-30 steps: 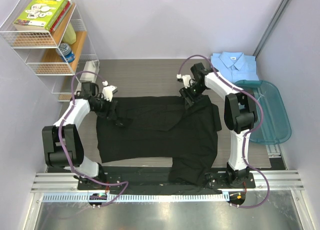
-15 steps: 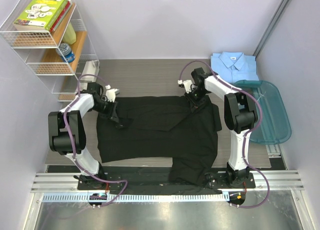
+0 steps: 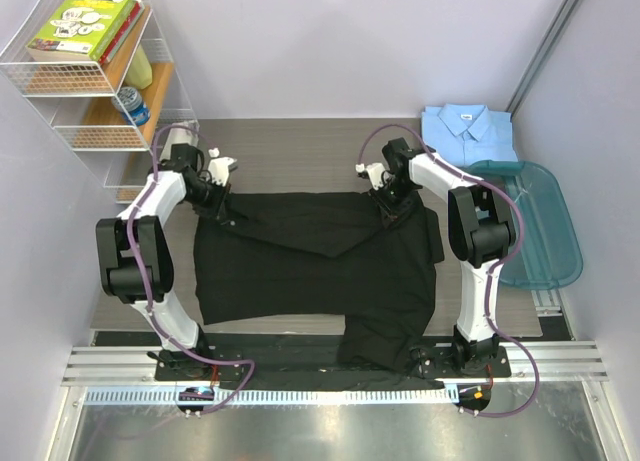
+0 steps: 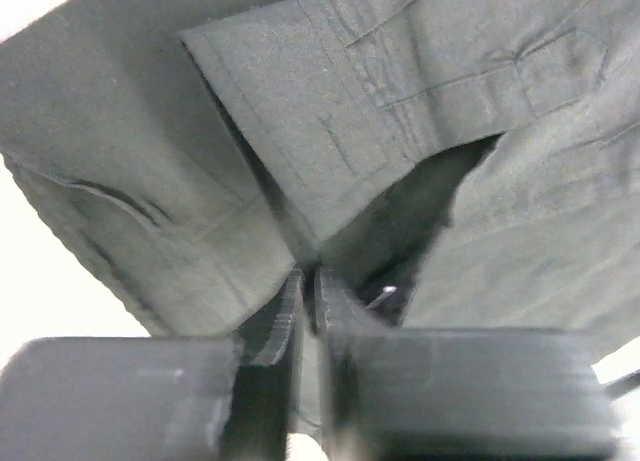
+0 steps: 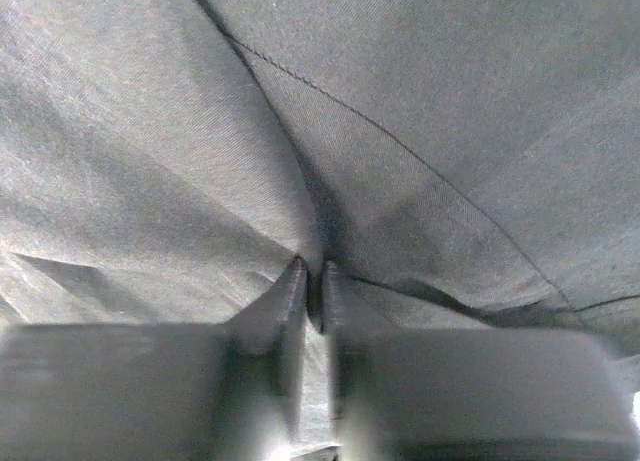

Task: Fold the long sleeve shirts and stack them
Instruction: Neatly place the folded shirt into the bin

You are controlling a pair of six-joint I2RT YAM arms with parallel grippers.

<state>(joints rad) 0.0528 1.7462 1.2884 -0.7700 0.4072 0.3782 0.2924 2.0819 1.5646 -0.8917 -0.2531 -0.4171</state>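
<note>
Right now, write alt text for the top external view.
A black shirt lies flat on the table, the left gripper and right gripper shut on its far edge. A folded light blue shirt sits far right by a teal tub.

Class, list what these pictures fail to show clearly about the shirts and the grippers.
1. Black shirt: top view, near edge blends into the dark base plate.
2. Left gripper, right gripper: wrist views, fingers blurred; pinched cloth hides grip depth.
3. Light blue shirt: top view, sleeves hidden by its own fold.
</note>
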